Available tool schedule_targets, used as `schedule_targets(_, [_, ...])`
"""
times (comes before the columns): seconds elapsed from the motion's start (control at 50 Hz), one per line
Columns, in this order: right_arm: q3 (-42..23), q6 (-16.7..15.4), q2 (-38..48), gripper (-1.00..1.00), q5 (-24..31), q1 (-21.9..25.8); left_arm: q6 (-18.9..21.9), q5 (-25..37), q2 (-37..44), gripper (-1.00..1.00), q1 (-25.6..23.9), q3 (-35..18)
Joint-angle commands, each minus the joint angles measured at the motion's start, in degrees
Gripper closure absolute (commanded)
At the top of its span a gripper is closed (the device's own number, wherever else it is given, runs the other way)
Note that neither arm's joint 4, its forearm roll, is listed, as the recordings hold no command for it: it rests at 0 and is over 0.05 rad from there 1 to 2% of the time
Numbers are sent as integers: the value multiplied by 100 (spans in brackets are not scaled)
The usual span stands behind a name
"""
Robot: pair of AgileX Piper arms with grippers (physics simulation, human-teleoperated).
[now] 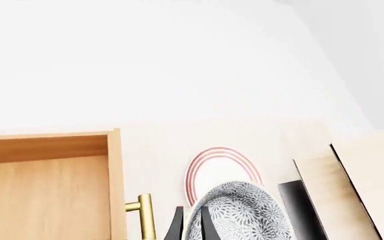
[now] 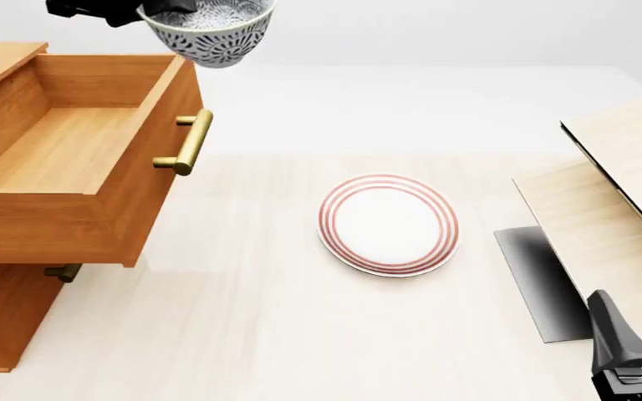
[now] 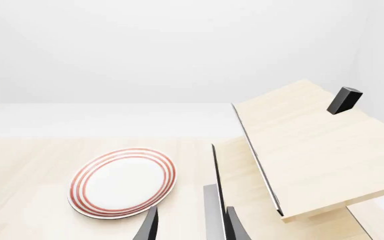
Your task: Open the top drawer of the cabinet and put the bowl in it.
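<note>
Left wrist view: the left tool (image 1: 190, 222) grips the rim of the speckled bowl (image 1: 242, 212), one finger inside and one outside. Beyond it lies the red-ringed plate (image 1: 220, 167); beside it stands the top drawer (image 1: 45, 190), pulled out, with its brass handle (image 1: 144, 216).

Front view: the left tool (image 2: 148, 10) holds the bowl (image 2: 211, 32) aloft just off the open drawer's (image 2: 70, 159) front corner, above the table. The plate (image 2: 388, 224) rests on the table (image 2: 243, 334). The right tool (image 2: 639, 347) hovers low near the pale boards (image 2: 600, 217).

Right wrist view: the right tool (image 3: 190, 225) stands part open, empty, with the plate (image 3: 122, 181) just ahead.
</note>
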Motion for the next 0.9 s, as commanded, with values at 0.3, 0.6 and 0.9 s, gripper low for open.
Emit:
schedule_targets(0.3, [1,0,-3,-100,1,1,-42,-184,-428,100,1006,563])
schedule_targets(0.6, [1,-1,-4,-100,1,1,-106,-204,-846,100,1650,961])
schedule_targets(0.9, [1,0,-3,-100,2,0,-54,-325,-1026,100,2216,1263])
